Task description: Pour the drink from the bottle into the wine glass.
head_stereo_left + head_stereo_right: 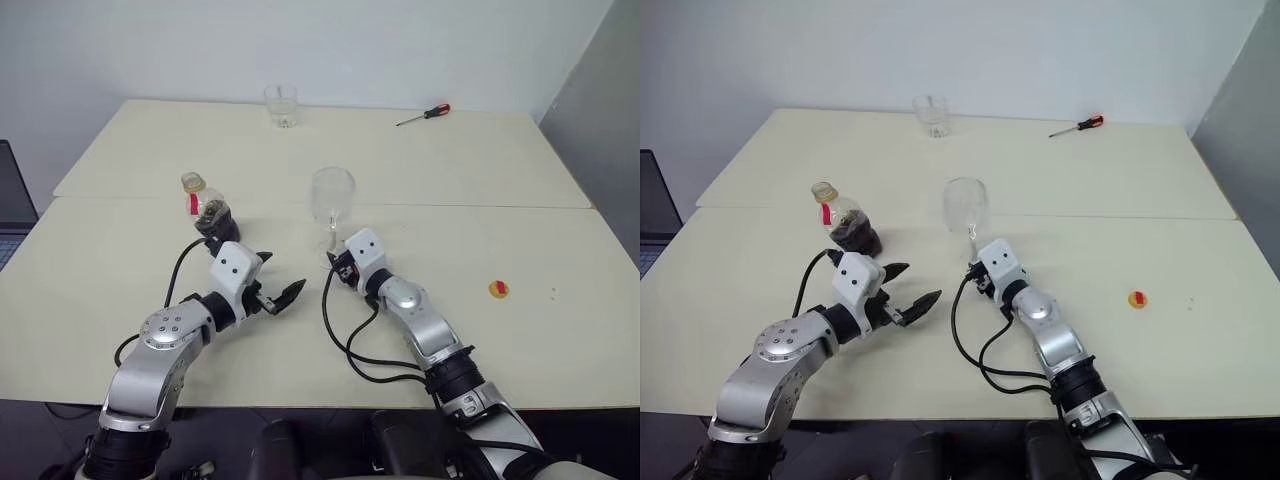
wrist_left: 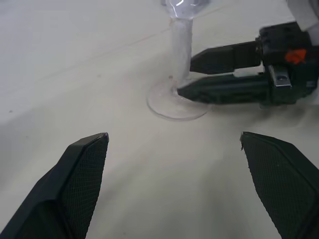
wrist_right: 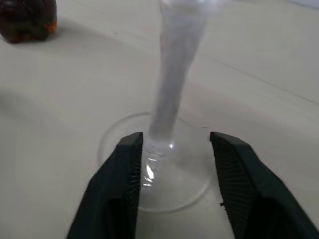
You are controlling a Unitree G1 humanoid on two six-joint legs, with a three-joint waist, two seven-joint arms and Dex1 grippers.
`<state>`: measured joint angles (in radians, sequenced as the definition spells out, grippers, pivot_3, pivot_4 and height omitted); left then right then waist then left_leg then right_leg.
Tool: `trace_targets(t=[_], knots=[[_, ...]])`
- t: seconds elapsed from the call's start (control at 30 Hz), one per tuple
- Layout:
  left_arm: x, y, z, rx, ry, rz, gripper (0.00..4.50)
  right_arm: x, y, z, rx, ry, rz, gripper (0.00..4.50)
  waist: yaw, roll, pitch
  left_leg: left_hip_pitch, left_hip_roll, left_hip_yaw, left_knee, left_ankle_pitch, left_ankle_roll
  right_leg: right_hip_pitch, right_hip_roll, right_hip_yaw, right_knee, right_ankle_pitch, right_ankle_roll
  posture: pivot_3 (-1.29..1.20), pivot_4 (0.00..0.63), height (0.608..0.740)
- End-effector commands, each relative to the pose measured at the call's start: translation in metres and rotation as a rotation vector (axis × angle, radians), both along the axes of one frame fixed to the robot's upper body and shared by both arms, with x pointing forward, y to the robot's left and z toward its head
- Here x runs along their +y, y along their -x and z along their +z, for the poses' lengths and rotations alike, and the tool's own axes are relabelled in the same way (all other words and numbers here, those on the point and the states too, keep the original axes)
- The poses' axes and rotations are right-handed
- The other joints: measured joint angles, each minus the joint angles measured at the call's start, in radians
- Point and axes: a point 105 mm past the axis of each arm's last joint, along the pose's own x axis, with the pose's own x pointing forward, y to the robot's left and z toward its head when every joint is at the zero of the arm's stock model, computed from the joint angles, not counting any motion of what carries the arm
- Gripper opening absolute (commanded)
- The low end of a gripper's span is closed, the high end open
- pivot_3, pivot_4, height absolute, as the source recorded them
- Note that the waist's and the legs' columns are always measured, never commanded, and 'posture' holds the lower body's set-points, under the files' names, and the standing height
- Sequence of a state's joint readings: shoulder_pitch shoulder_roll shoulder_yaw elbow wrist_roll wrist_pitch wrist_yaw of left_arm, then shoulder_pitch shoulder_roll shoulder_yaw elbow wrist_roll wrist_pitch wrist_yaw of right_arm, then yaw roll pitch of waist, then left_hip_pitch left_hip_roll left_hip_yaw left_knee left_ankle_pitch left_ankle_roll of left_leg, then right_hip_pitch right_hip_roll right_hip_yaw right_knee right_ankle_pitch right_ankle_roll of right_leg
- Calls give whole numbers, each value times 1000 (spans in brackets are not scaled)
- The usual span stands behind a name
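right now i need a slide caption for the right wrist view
Right pincer open astride the wine glass stem, one finger touching it, foot flat on the table.

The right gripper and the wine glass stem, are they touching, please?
Cannot tell. In the right wrist view one finger lies against the wine glass stem, the other stands off; no gap or contact shows plainly.

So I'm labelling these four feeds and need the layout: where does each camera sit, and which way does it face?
Left eye view: on the head, looking forward and down over the table; both arms show.
Right eye view: beside it, same scene.
Left wrist view: along the open left gripper toward the wine glass; right gripper at the stem.
Right wrist view: along the right gripper, fingers astride the stem; bottle beyond.
Shared: the wine glass in all four.
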<state>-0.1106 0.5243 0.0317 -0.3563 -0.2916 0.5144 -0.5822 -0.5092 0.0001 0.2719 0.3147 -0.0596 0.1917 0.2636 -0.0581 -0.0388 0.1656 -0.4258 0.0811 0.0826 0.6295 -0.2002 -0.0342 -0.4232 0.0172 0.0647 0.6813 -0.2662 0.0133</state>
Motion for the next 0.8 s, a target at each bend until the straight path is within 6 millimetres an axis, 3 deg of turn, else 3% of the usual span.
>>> trace_targets(t=[0.03, 0.1, 0.13, 0.33, 0.5, 0.63, 0.8], knots=[[4, -2, 8, -37, 2, -1, 4500, 2, -3, 20, -58, -17, 12, 3552, 0, 0, 0, 0, 0, 0, 0, 0, 0, 0, 0, 0, 0, 0, 0, 0, 150, 740], [5, -4, 6, -35, 5, 11, 4500, -7, -4, 27, -76, -18, -2, 4307, 1, 0, 0, 0, 0, 0, 0, 0, 0, 0, 0, -1, 0, 0, 0, 0, 150, 740], [6, -4, 5, -34, 6, 15, 4500, -9, -4, 29, -79, -19, -6, 4468, 2, 0, 0, 0, 0, 0, 0, 0, 0, 0, 0, -1, 0, 0, 0, 0, 150, 740], [31, 4, 4, -113, -1, 155, 4500, -41, 24, 42, -24, 1, 54, 4468, 7, 0, 0, 0, 0, 0, 0, 0, 0, 0, -1, 0, 0, 0, 0, 0, 150, 740], [58, 18, 1, -137, 60, 346, 4500, -77, 54, 67, 73, 13, 121, 4468, 9, 0, 0, -1, 0, 0, 0, 0, 0, -1, -3, 1, -1, 0, 1, 0, 150, 740], [74, 11, -15, -139, 74, 477, 4500, -107, 68, 105, 71, 111, 215, 4468, 11, 0, 0, 1, -1, 0, 0, 0, 0, 2, -2, -1, 0, -3, 4, 0, 150, 740], [80, 3, -25, -141, 102, 561, 4500, -126, 77, 149, 34, 166, 263, 4468, 13, -1, 1, 2, -2, 0, 0, 0, 1, 2, -1, 0, -1, -3, 3, 0, 150, 740]])
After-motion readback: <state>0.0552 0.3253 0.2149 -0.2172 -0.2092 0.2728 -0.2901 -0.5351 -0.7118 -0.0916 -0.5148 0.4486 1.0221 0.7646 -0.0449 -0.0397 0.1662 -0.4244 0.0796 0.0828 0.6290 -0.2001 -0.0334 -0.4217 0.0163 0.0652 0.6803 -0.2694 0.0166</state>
